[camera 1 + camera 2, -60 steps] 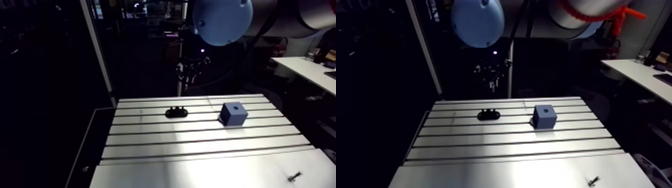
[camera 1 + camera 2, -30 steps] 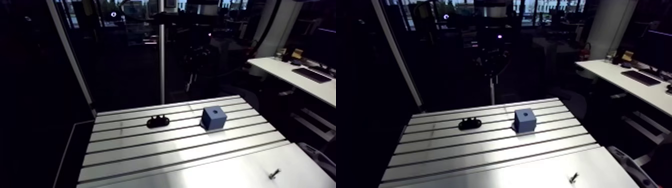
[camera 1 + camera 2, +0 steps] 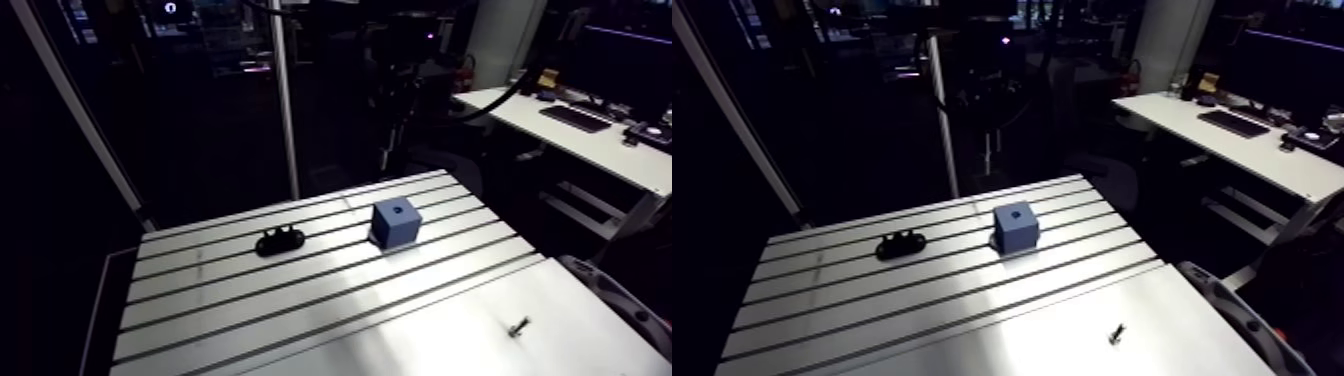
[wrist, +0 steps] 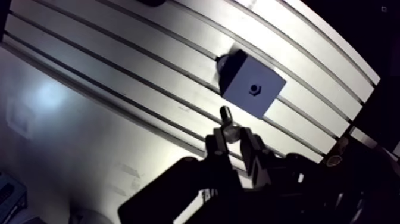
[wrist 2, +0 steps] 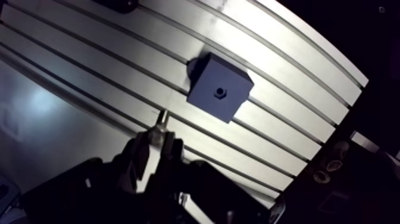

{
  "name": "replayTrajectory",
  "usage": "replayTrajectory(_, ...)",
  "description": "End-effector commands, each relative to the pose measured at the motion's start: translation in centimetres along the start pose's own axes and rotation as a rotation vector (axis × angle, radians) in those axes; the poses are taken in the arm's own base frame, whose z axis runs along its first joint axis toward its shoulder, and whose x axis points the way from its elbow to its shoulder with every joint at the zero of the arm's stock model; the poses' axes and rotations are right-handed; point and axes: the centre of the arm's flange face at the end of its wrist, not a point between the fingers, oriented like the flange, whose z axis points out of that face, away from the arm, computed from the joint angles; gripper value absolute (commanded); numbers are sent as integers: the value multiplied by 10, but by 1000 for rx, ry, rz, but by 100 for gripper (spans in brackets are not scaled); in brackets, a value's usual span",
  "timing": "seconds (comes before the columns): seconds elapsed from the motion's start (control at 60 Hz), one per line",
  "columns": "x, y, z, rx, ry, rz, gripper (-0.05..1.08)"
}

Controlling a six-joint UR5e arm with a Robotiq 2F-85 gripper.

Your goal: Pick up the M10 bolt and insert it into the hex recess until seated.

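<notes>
currently the gripper (image 4: 231, 134) is pinching its two fingers, nearly closed, on the m10 bolt (image 4: 225, 115), which is sticking out past the fingertips. just ahead, apart from the bolt, the blue block (image 4: 250, 83) is sitting on the slotted table (image 4: 119, 65), its hex recess (image 4: 254, 89) facing up. a black part (image 3: 280, 240) is lying beside the block.

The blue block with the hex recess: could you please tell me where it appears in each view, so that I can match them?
Arm view: the blue block stands on the slotted table, beside the black holder.
Wrist view: it lies ahead of the claw, just beyond the bolt held there.
Shared landmark: the black holder, only partly in view past the block in the wrist view.
</notes>
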Motion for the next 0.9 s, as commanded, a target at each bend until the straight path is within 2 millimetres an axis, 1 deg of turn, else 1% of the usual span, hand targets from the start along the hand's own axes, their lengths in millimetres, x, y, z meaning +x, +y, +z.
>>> replayTrajectory(0.017,-1,8,2,-12,6,9,85)
replayTrajectory(0.25,-2,22,18,-37,-30,17,85)
replayTrajectory(0.283,-3,29,23,-37,-31,25,85)
replayTrajectory(0.3,-3,29,23,-37,-31,25,85)
replayTrajectory(0.35,-9,39,22,-47,-22,42,85)
replayTrajectory(0.417,-12,46,23,-48,-18,51,85)
replayTrajectory(0.567,-13,48,29,-45,-21,35,85)
replayTrajectory(0.667,-16,54,35,-36,-18,37,85)
replayTrajectory(0.717,-16,55,37,-34,-18,38,85)
replayTrajectory(0.75,-15,59,44,-24,-24,41,85)
replayTrajectory(0.9,-13,60,49,-18,-30,33,85)
